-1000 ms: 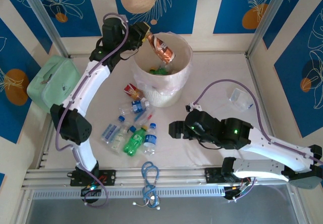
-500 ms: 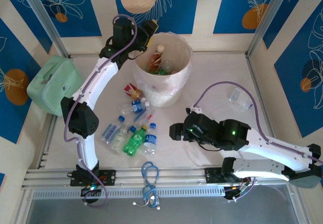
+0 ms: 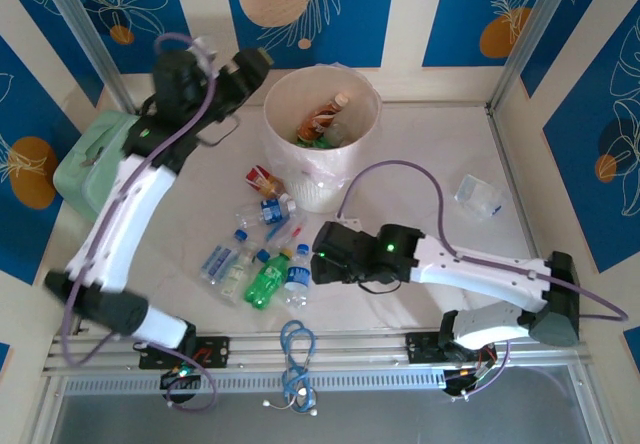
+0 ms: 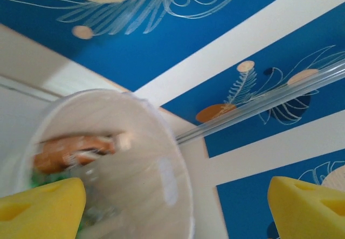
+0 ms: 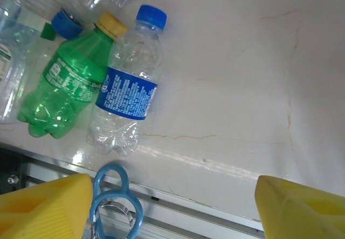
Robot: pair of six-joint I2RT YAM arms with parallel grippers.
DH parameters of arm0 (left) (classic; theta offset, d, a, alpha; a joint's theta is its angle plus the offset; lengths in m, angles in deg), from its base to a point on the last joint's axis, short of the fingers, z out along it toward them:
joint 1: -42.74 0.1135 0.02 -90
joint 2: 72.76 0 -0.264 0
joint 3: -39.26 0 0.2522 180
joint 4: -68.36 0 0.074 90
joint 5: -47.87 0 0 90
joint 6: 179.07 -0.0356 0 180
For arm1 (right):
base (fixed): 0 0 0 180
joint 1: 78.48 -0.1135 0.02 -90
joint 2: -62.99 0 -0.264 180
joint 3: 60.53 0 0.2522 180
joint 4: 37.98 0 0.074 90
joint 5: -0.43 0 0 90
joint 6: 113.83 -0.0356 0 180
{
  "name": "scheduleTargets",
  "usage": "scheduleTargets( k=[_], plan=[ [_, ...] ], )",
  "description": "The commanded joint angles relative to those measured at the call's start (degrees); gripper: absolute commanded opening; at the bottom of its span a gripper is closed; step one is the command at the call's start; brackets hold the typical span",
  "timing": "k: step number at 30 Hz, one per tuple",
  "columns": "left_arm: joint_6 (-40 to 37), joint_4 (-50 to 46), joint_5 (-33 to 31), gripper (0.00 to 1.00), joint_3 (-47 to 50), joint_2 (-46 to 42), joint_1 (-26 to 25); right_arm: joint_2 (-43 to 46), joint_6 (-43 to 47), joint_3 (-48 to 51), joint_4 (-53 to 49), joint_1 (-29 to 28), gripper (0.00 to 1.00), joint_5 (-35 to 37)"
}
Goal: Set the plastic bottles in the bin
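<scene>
Left gripper [image 4: 172, 209] splayed empty beside bin [image 4: 141, 161]; right gripper [image 5: 173, 209] splayed empty above 2 bottles [image 5: 128, 96].

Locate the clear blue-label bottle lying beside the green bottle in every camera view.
Top external: the clear blue-label bottle lies low, left of centre, at the right end of the row nearest the arms.
Right wrist: the same bottle lies upper left, cap toward the top edge.
Left wrist: aimed at the bin and the blue wall.
Shared landmark: the green bottle, directly to its left in both.
</scene>
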Motion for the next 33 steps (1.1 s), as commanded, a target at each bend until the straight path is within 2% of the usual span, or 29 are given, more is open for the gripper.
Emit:
scheduleTargets(
  k=[1,6,15,33],
  plan=[
    [-2.4,-3.9,1.8,0.87,13.0,-6.5,5.3,-3.7,0.8,-3.3,-0.6,-0.4,0.84,-3.2],
    [-4.8,-6.2,4.5,0.88,27.2,-16.9,7.8,-12.4,1.9,-7.9,-1.4,-0.3,0.87,-6.4],
    [-9.5,-13.3,3.8,0.88,38.5,-25.4,8.8,-25.6,3.1,-16.1,-6.4,-0.2,0.85,-11.4],
    [-8.4,-13.5,6.7,0.88,44.3,-28.3,10.3,-40.0,7.3,-24.5,-9.8,2.2,0.86,-17.7]
  ],
)
